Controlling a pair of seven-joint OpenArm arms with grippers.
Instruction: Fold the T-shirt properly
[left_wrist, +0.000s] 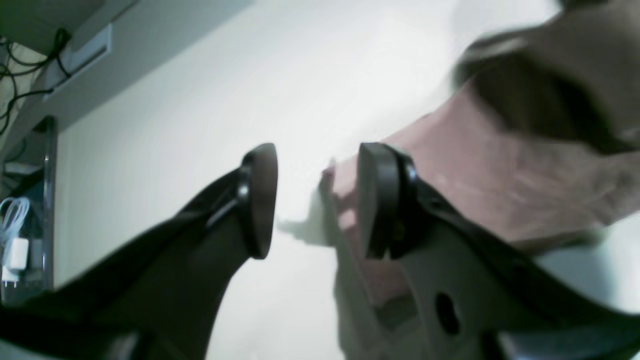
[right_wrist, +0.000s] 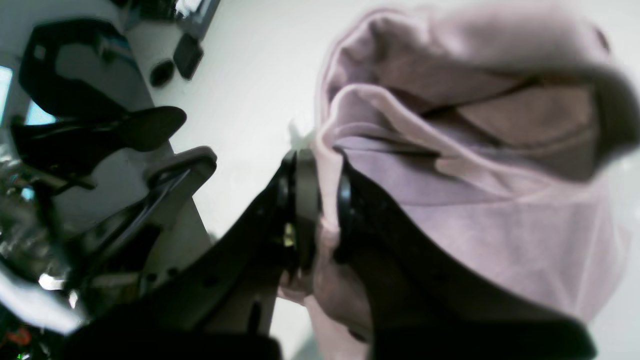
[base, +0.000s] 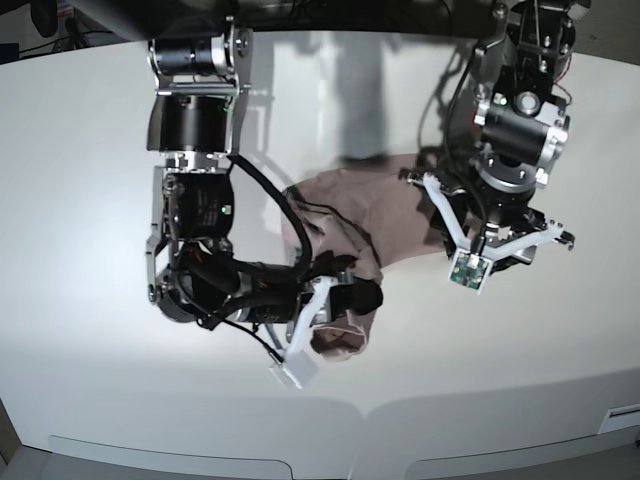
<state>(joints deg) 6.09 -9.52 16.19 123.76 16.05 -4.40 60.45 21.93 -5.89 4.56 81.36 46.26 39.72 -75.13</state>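
Bare table left; T-shirt mid-table.

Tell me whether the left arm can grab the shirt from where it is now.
No, it must first go down to the shirt. The left gripper is open and empty, but the edge of the T-shirt that looks close to one finger lies well below it. The right gripper pinches another part.

T-shirt soft matt cloth; table smooth white, slight sheen.
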